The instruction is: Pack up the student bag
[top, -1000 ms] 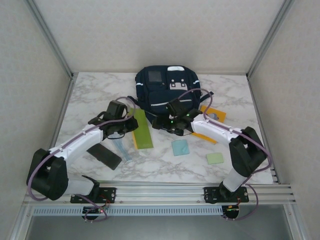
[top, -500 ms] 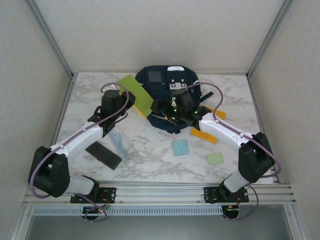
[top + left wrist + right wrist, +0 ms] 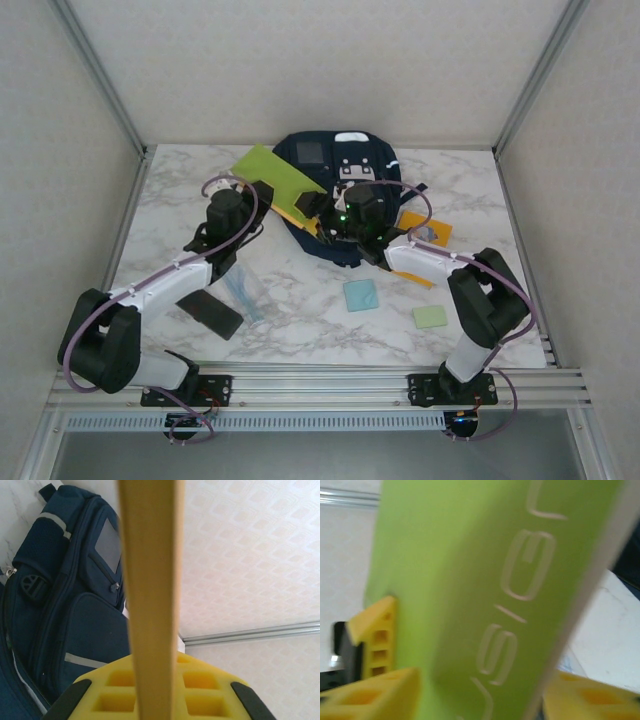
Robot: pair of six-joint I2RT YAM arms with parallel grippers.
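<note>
The student bag (image 3: 345,160) lies at the back middle of the table, dark navy with white stripes; it also appears in the left wrist view (image 3: 65,605). My left gripper (image 3: 255,198) (image 3: 155,692) is shut on a green notebook (image 3: 272,170), held tilted in the air over the bag's left side. In the left wrist view the notebook (image 3: 150,580) is seen edge-on. My right gripper (image 3: 326,215) (image 3: 480,700) sits at the bag's front middle. The notebook's green cover (image 3: 470,580) passes between its yellow fingers (image 3: 375,695); contact is unclear.
On the table in front lie a flat black case (image 3: 207,312), a clear pouch of pens (image 3: 243,290), a teal square pad (image 3: 360,295) and a pale green pad (image 3: 431,317). An orange folder (image 3: 428,228) lies right of the bag. Frame posts stand at both sides.
The left arm has lifted the green notebook off the table and carried it up toward the bag. The right gripper has moved in beside it, and its jaws have narrowed.
</note>
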